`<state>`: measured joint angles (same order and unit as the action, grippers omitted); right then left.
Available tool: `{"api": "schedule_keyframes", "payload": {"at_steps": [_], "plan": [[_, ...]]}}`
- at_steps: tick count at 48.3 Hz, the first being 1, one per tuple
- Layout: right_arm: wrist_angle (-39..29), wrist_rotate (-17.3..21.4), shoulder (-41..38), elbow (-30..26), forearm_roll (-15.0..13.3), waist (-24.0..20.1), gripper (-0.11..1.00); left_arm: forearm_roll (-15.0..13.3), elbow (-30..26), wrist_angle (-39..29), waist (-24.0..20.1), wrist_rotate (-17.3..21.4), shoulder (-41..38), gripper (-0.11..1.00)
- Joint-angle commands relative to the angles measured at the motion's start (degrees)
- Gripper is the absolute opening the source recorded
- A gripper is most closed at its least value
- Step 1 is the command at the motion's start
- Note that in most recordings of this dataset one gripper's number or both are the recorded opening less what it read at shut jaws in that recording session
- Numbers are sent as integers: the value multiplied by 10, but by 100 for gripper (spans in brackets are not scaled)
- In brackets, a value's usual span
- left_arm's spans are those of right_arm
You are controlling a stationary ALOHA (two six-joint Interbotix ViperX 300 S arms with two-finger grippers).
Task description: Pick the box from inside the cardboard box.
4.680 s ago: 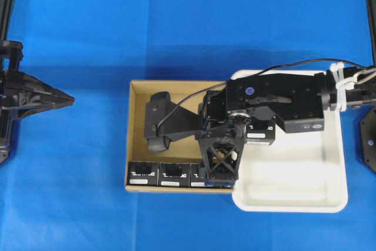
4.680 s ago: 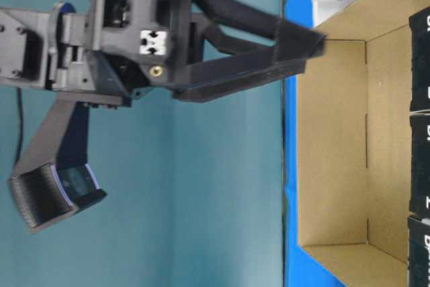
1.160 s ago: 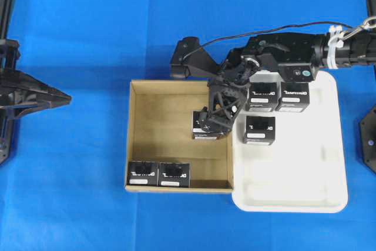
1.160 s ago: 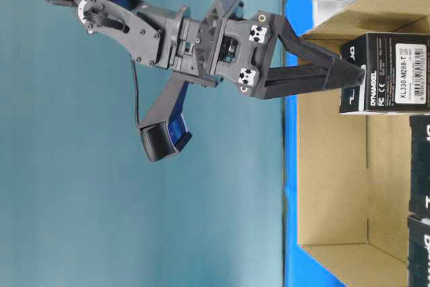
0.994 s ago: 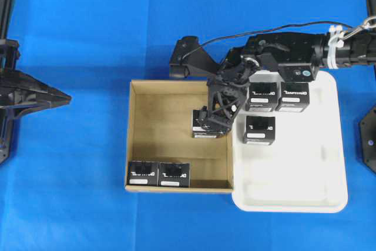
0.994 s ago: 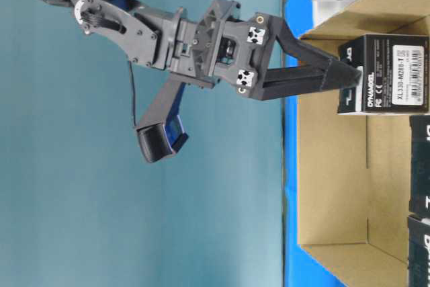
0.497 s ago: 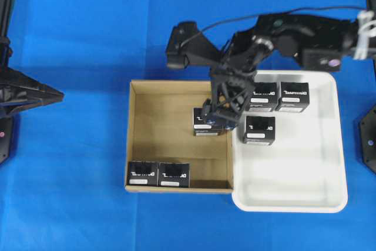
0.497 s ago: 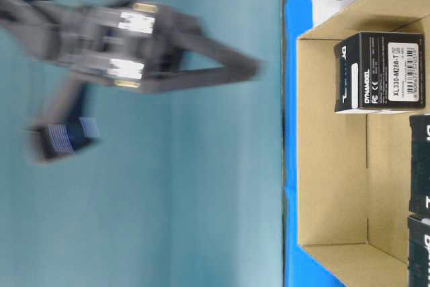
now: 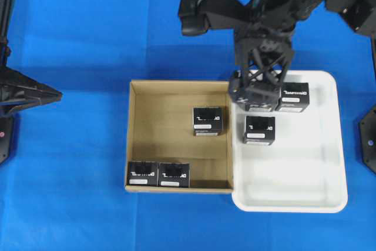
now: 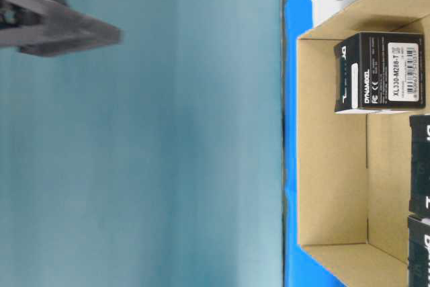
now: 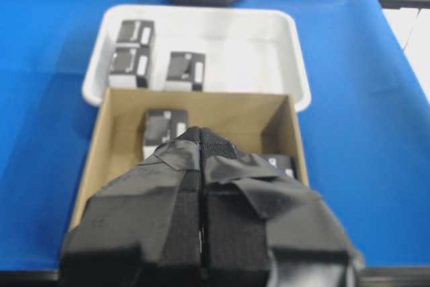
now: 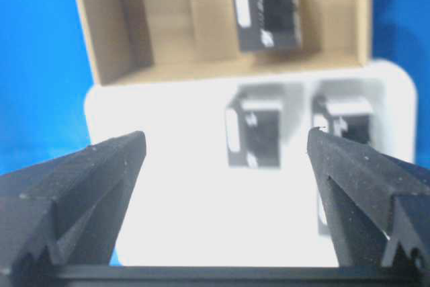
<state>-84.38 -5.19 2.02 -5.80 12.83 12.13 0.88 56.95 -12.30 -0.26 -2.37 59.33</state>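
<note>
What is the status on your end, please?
Right gripper open, empty, above white tray. Left gripper shut, parked. Nearest box loose in cardboard box. Path clear.

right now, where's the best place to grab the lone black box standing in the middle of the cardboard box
Probably from straight above, with the right gripper open. The black box stands apart inside the cardboard box, touching no wall or neighbour, so fingers could drop down its two opposite flat sides and pinch across the narrower width.
</note>
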Motion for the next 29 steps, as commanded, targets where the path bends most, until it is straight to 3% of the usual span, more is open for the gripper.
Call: {"api": "schedule_keyframes", "payload": {"at_steps": [1,18,24,29], "plan": [[-27,1,11,-36,-10,-4,99,1,-16,3,0,-1,-2,-7],[-33,-4,14,-53,-14,-6,99,1,-18,4,0,-8,-2,-7],[-16,-6,7,-32,-15,-6,99,1,-19,4,1,-11,-2,-7],[38,-16,0,7,-15,-11,99,1,-20,4,2,-11,-2,-7]]}}
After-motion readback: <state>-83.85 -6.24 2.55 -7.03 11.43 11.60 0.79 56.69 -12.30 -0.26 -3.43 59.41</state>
